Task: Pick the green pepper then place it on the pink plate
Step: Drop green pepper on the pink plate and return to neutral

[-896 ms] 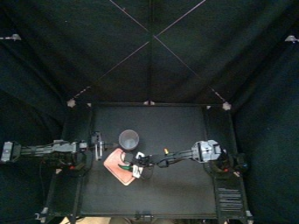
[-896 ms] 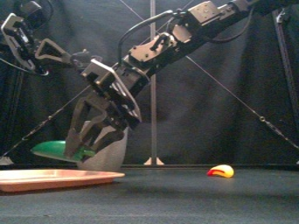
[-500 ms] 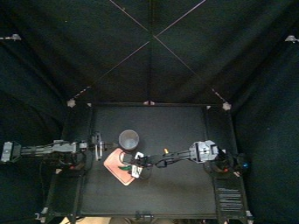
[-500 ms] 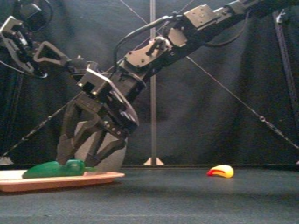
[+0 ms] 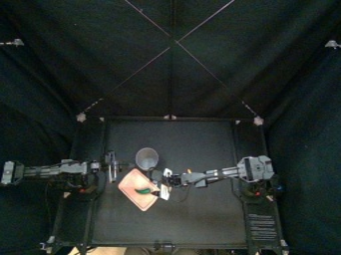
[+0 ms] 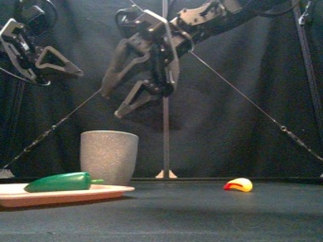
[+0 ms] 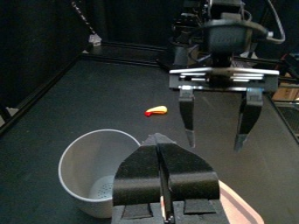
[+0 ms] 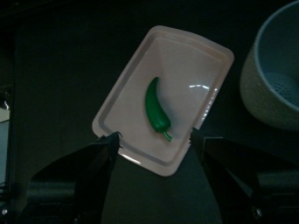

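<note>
The green pepper (image 6: 60, 181) (image 8: 156, 107) lies flat on the pink plate (image 6: 101, 193) (image 8: 193, 74) (image 5: 130, 192) at the table's left front. My right gripper (image 6: 139, 87) (image 8: 162, 145) (image 7: 216, 114) hangs well above the plate, open, with nothing between its jaws. My left gripper (image 6: 38, 61) (image 7: 162, 171) rests raised at the left, near the grey cup, jaws shut and holding nothing.
A tall grey speckled cup (image 6: 109, 156) (image 5: 148, 156) (image 7: 82, 166) stands just behind the plate. A small red and yellow toy (image 6: 237, 184) (image 7: 156, 111) lies to the right on the table.
The right gripper let go of the pepper onto the plate, then rose and drew back to the right. The pepper now lies alone on the plate. The left arm stayed still.
</note>
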Controlling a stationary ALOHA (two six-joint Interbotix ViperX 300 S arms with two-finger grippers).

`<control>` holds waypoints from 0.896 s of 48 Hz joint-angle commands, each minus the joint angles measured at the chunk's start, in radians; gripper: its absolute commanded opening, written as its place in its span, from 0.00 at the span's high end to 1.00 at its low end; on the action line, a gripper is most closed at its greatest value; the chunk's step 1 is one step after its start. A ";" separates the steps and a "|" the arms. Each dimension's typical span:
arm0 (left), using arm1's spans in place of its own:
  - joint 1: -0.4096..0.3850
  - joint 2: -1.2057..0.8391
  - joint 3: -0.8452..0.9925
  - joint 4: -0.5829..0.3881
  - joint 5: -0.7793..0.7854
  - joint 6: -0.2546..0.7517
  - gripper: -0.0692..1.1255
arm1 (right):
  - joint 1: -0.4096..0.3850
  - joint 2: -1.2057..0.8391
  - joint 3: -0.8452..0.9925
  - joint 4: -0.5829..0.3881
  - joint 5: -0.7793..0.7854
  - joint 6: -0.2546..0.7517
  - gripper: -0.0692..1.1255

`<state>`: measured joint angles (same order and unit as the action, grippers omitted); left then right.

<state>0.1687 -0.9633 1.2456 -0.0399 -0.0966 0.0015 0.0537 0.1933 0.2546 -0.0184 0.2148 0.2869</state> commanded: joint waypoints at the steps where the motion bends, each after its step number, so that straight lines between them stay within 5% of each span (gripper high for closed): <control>1: 0.003 0.002 -0.015 -0.002 -0.003 0.002 0.79 | 0.011 -0.132 0.095 -0.018 -0.118 0.002 0.13; 11: 0.003 0.000 -0.015 0.003 -0.009 0.003 0.79 | 0.020 -0.265 0.282 -0.061 -0.348 -0.008 0.13; 22: 0.003 -0.002 -0.014 0.009 -0.015 0.005 0.80 | 0.014 -0.391 0.472 -0.215 -0.569 -0.008 0.13; 43: -0.002 -0.003 -0.014 0.029 -0.038 0.005 0.80 | -0.061 -0.485 0.626 -0.310 -0.721 -0.006 0.13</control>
<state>0.1687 -0.9679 1.2441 -0.0199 -0.1258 0.0046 -0.0015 -0.2592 0.8836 -0.3283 -0.4909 0.2807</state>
